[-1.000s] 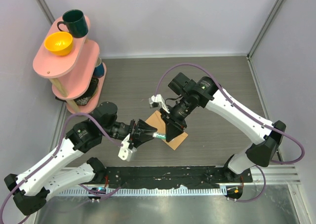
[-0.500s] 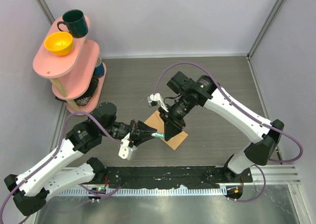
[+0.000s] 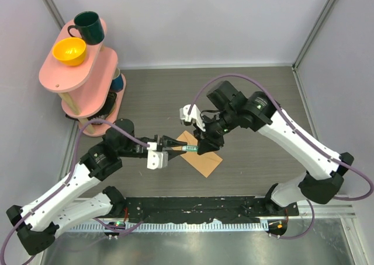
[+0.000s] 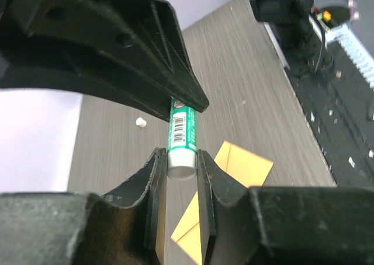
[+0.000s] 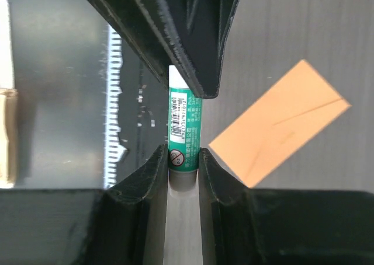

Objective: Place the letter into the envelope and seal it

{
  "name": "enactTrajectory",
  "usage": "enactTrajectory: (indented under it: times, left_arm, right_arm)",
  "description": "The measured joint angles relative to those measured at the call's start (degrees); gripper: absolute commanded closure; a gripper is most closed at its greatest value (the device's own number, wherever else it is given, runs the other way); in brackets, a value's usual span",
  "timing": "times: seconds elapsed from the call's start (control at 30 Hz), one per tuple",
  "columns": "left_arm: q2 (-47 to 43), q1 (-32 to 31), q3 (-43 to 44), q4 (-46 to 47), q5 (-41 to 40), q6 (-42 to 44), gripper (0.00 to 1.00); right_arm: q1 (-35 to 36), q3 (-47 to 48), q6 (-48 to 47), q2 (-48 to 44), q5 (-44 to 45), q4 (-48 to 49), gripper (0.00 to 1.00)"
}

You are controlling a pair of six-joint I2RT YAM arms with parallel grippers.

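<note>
A green glue stick is held in the air between both grippers, over the left corner of the tan envelope, which lies flat on the table. My left gripper is shut on the stick's white-capped end. My right gripper is shut on its other end. The envelope also shows in the left wrist view and in the right wrist view. The cream letter is not in view.
A pink three-tier shelf stands at the back left with a green mug and a yellow bowl. A black strip runs along the near edge. A small white scrap lies on the table.
Both grippers have risen and moved a little toward the back with the glue stick between them. The left wrist has turned, and the right arm has swung toward the right.
</note>
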Motion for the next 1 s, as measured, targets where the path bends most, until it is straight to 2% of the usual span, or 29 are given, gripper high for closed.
enactTrajectory:
  times: [0.37,0.73,0.77,0.8,0.83,0.9,0.93,1.0]
  left_arm:
    - [3.1,0.0,0.5,9.2,-3.0,-24.2,1.00]
    - [7.6,3.3,2.8,10.7,-10.4,-51.6,1.00]
    - [7.8,3.9,2.8,11.1,-10.4,-53.8,1.00]
    - [8.1,5.0,2.7,11.8,-10.2,-56.6,1.00]
    - [8.4,6.3,2.5,12.8,-9.7,-60.2,1.00]
    - [8.8,8.0,2.1,15.0,-8.3,-64.7,1.00]
    - [9.0,8.8,1.8,16.7,-8.1,-65.8,1.00]
    - [9.4,10.1,1.2,18.8,-7.7,-66.3,1.00]
  right_arm:
    - [8.0,-9.2,-10.8,-11.7,19.7,10.9,0.99]
    - [19.7,-28.3,-27.1,-22.2,49.0,33.1,0.99]
    - [20.4,-29.5,-28.4,-22.6,50.7,35.0,0.96]
    - [21.2,-30.6,-29.9,-22.8,52.9,36.9,0.84]
    - [21.9,-31.2,-30.8,-22.9,54.9,38.4,0.59]
    - [22.5,-31.3,-30.7,-22.8,57.0,39.3,0.40]
    - [22.8,-31.0,-29.5,-22.7,56.8,39.5,0.25]
    - [23.3,-29.3,-26.6,-22.0,55.3,39.5,0.17]
